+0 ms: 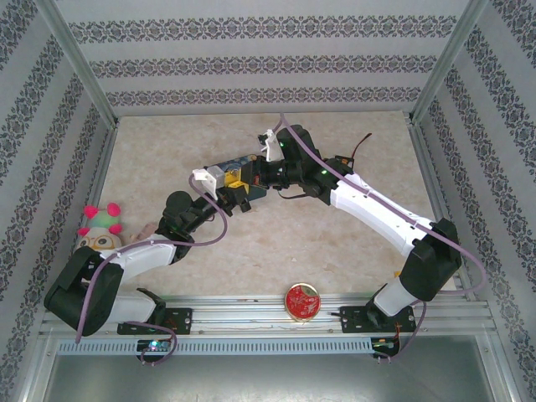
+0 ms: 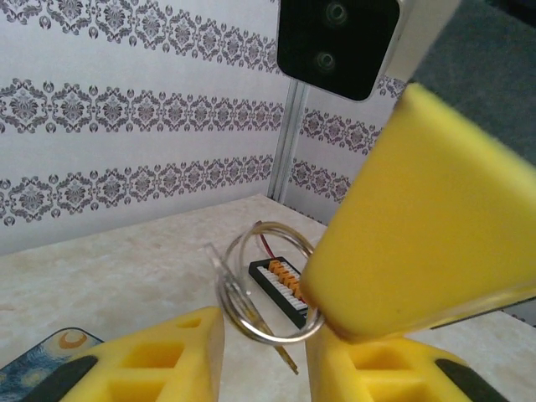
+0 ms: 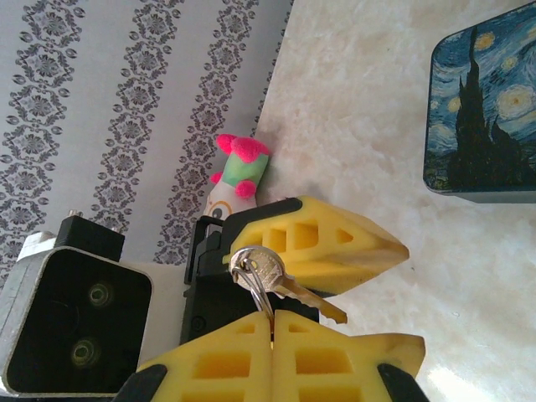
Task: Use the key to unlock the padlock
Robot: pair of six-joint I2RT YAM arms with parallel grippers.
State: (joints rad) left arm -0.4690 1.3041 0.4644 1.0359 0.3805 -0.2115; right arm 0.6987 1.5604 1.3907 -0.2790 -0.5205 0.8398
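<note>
- Yellow right jaws are clenched on the thin ring [image 3: 248,251]; the key [image 3: 310,300] is hung from it above the worktop [image 3: 352,126].
- The left jaws are seen parted either side of the ring, with one left finger [image 3: 335,243] held close over the key.
- A starry tin [image 3: 484,109] is set near the jaws; a plush toy [image 3: 239,172] is seen by the wall, a red disc [image 1: 302,301] at the near edge.

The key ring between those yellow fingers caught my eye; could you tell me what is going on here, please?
The right gripper is shut on a key ring, and the key dangles from it above the table. The left gripper faces it with its jaws apart, the ring sitting in the gap between them. The two meet close to the starry-night tin. This looks like a handover of the key.
</note>
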